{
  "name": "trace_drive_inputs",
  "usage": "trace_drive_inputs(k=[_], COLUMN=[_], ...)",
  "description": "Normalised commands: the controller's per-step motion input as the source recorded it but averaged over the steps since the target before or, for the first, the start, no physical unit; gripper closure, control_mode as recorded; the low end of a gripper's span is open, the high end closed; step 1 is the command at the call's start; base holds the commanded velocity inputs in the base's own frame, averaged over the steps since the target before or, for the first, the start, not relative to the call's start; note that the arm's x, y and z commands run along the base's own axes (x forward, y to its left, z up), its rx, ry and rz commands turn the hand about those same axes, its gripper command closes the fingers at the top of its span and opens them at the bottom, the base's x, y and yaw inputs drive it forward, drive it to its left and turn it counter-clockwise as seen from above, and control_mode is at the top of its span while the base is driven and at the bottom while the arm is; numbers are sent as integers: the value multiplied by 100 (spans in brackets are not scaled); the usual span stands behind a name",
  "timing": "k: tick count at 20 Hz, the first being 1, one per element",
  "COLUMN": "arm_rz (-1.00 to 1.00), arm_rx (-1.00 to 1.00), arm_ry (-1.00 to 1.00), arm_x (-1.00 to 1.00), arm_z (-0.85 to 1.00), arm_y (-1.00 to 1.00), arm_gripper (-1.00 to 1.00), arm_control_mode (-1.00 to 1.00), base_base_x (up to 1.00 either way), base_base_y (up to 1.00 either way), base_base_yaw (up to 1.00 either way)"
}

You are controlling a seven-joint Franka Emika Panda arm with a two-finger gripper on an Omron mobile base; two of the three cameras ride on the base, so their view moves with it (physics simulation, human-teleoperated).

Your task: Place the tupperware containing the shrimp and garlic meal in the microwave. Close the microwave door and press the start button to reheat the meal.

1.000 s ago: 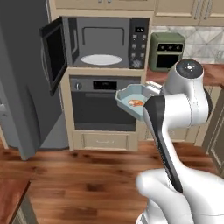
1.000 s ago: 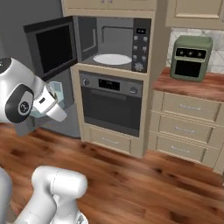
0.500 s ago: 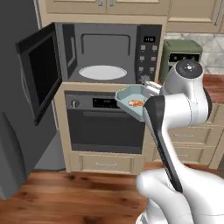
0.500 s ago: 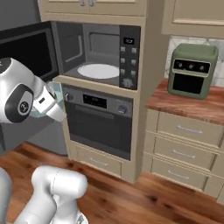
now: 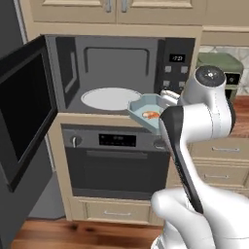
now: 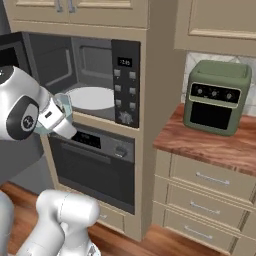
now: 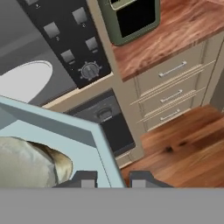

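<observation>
Clamped on the near wall of the tupperware point(image 7: 65, 131), our gripper point(image 7: 110, 179) has one dark tip on each side of the pale blue rim in the hand view. Whitish food of the meal point(image 7: 30, 164) lies inside, close to the tips. From the left base view we see the tupperware point(image 5: 148, 110) held level in the air, just in front of the microwave point(image 5: 121, 73) opening, at its lower right corner, with an orange piece of the meal point(image 5: 151, 115) in it. It hangs above the oven point(image 5: 116, 165), touching neither the oven nor the turntable plate point(image 5: 111, 98). The plate lies white and bare on the microwave floor, left of the tupperware. The microwave door point(image 5: 24, 112) stands swung wide to the left, its dark glass facing us.

In the right base view our white arm hides most of the tupperware point(image 6: 63, 107); a sliver of it shows just before the plate point(image 6: 92, 97). The button panel point(image 6: 125, 82) runs down the right side of the microwave point(image 6: 85, 75). Further right, a green countertop oven point(image 6: 217, 97) sits on a wooden counter point(image 6: 200, 145) over pale drawers point(image 6: 210, 180).
</observation>
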Motion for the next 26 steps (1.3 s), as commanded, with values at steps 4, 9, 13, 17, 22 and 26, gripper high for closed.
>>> trace_drive_inputs(k=[4,9,13,17,22,26], arm_rz=[0,0,0,0,0,0], arm_rx=[0,0,0,0,0,0], arm_ry=[0,0,0,0,0,0], arm_x=[0,0,0,0,0,0], arm_z=[0,0,0,0,0,0], arm_y=[0,0,0,0,0,0], arm_gripper=[100,100,100,100,100,100], arm_control_mode=[100,100,100,100,100,100], base_base_x=[47,16,15,16,10,22], base_base_y=[40,59,45,24,17,11], base_base_yaw=[0,0,1,1,1,9])
